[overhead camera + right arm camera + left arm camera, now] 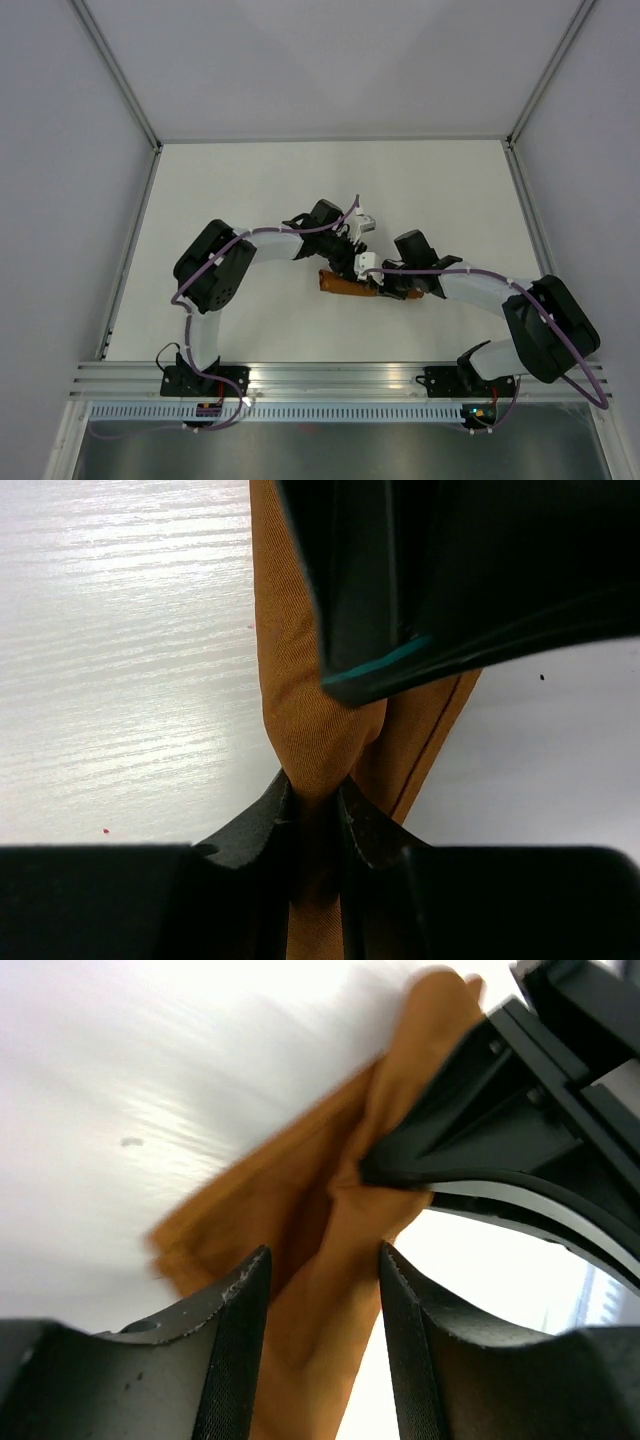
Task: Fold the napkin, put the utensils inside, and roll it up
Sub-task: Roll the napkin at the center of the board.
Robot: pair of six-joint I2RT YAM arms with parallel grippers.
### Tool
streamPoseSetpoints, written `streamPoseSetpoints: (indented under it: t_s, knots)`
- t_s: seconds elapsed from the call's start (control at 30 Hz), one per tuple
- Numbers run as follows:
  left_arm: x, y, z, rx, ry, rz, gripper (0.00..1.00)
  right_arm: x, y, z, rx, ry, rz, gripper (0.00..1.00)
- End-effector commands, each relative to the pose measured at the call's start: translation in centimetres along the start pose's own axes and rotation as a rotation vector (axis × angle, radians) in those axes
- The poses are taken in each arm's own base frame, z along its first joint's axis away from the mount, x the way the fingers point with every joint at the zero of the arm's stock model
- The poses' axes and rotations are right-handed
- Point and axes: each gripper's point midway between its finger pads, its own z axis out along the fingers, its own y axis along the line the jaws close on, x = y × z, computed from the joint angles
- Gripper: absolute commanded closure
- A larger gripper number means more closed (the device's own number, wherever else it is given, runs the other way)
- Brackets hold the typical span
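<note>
The rust-orange napkin [345, 286] lies as a narrow roll on the white table, between both grippers. My right gripper [313, 792] is shut on a bunched fold of the napkin [310, 715]; in the top view it [385, 288] sits at the roll's right end. My left gripper [322, 1270] is open, its fingers standing either side of the napkin [330, 1260] without closing on it; in the top view it [352, 262] hangs just above the roll. The other arm's dark body fills the upper right of both wrist views. The knife is hidden.
The white table [250, 200] is walled by grey panels with metal frame posts [120, 70]. An aluminium rail [330, 378] carries the two arm bases at the near edge.
</note>
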Motion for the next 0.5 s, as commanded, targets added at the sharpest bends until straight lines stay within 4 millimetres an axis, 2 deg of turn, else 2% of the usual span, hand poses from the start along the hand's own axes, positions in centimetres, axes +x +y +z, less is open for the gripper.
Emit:
streamPoseSetpoints:
  t_s: [0.0, 0.07, 0.1, 0.17, 0.27, 0.3, 0.33, 0.4, 0.47]
  knots:
    - [-5.1, 2.0, -2.9, -0.2, -0.18, 0.088, 0.47, 2.7, 2.7, 0.0, -0.131, 0.091, 0.122, 0.88]
    - [-5.7, 2.6, -4.4, -0.281, -0.243, 0.092, 0.45, 3.1, 3.2, 0.1, -0.182, 0.101, 0.159, 0.88]
    - [-6.1, 2.8, -4.9, -0.306, -0.279, 0.1, 0.44, 2.8, 2.5, -0.1, -0.179, 0.092, 0.175, 0.88]
    - [-7.0, 3.0, -6.7, -0.381, -0.367, 0.107, 0.44, 3.3, 2.6, -0.1, -0.22, 0.102, 0.227, 0.88]
    - [-7.7, 3.1, -9.1, -0.478, -0.471, 0.09, 0.43, 2.9, 1.9, 0.1, -0.256, 0.101, 0.277, 0.89]
    - [-7.7, 3.0, -9.5, -0.494, -0.486, 0.083, 0.42, 3.0, 1.8, 0.1, -0.266, 0.103, 0.294, 0.89]
    - [-6.9, 3.2, -9.7, -0.517, -0.491, 0.058, 0.42, 2.9, 1.7, 0.2, -0.274, 0.101, 0.309, 0.89]
    - [-7.3, 2.5, -10.9, -0.543, -0.537, 0.047, 0.41, 2.8, 1.5, 0.3, -0.31, 0.099, 0.349, 0.89]
    - [-6.2, 2.4, -11.2, -0.606, -0.548, 0.013, 0.39, 3.0, 1.8, 0.4, -0.346, 0.112, 0.399, 0.89]
